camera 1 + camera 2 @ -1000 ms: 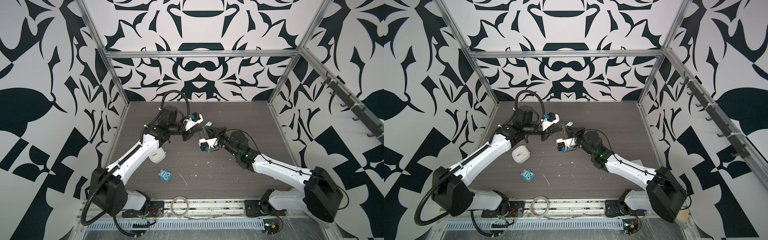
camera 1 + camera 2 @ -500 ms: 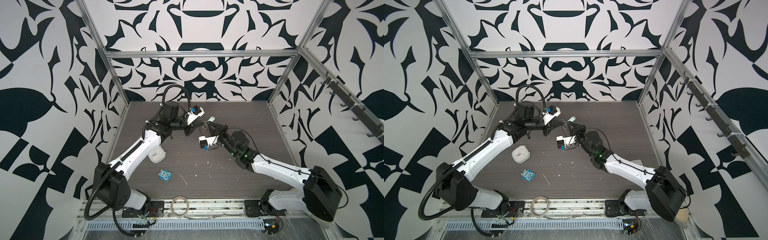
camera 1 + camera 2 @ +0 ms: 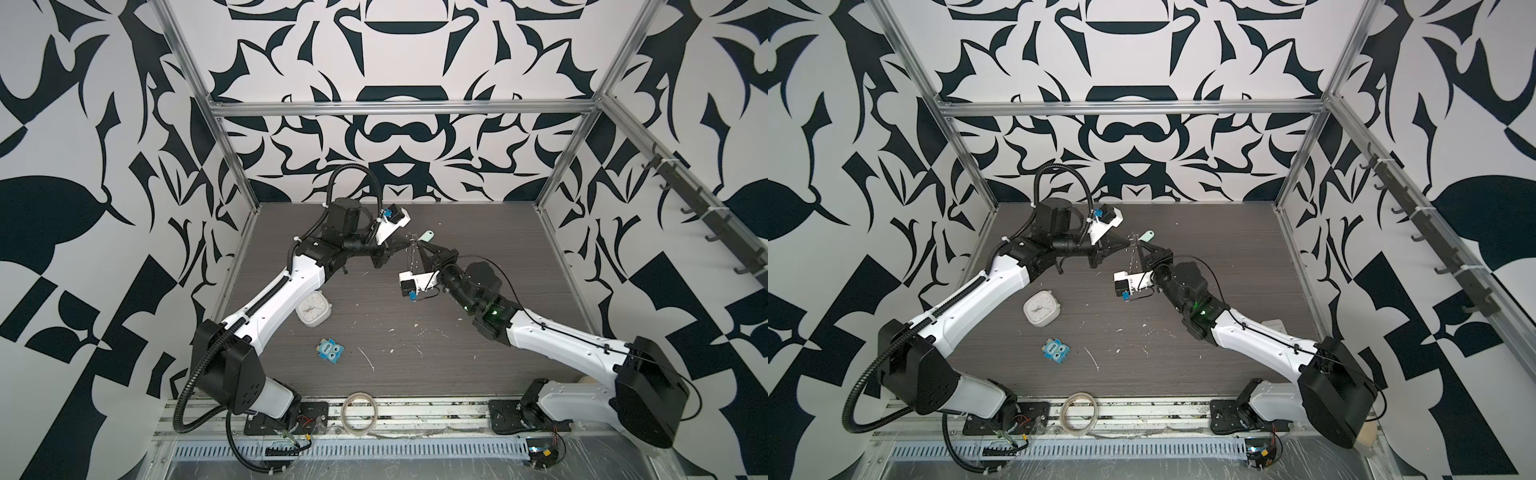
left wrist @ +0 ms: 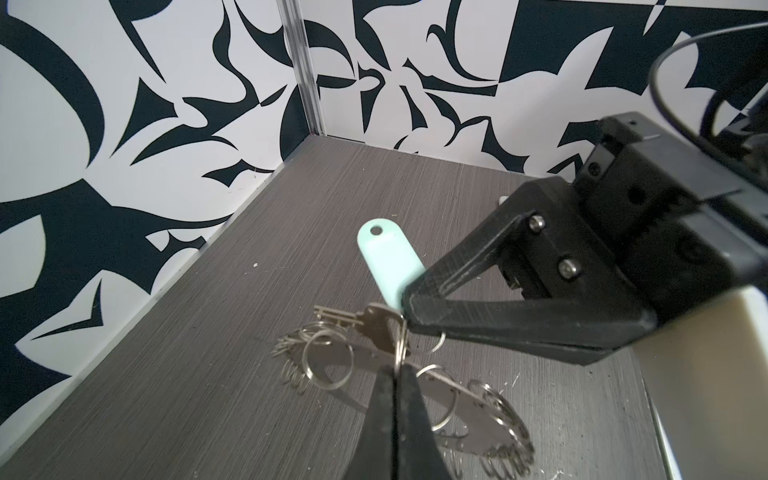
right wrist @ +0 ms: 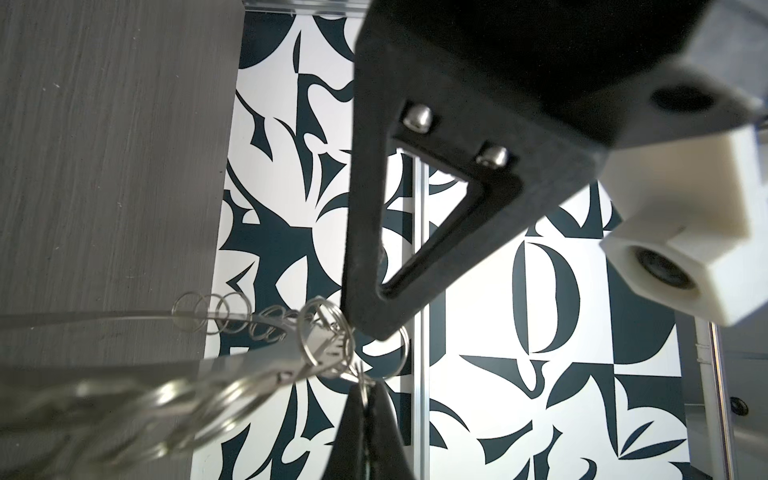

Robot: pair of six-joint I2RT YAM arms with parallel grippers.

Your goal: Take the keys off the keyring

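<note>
The keyring (image 4: 461,415), a flat grey disc fringed with small split rings, hangs in the air at the back middle between both grippers in both top views (image 3: 411,255) (image 3: 1133,251). My left gripper (image 4: 395,370) (image 3: 404,246) is shut on one of its split rings. My right gripper (image 5: 365,385) (image 3: 419,248) is shut on another thin ring, its tips close to the left one's. The keys (image 4: 345,321) (image 5: 328,338) show as one small silver key at that spot. Its mint oval tag (image 4: 388,257) (image 3: 427,236) sticks out behind the right gripper (image 4: 409,309).
A white alarm clock (image 3: 313,309) and a blue toy (image 3: 330,351) lie on the dark table by the left arm. A beige tape roll (image 3: 359,413) rests on the front rail. Small white scraps dot the table's middle.
Both grippers, with the keyring between them, have shifted a little up and toward the back. The left arm's wrist has risen and reached further in. Both stay shut.
</note>
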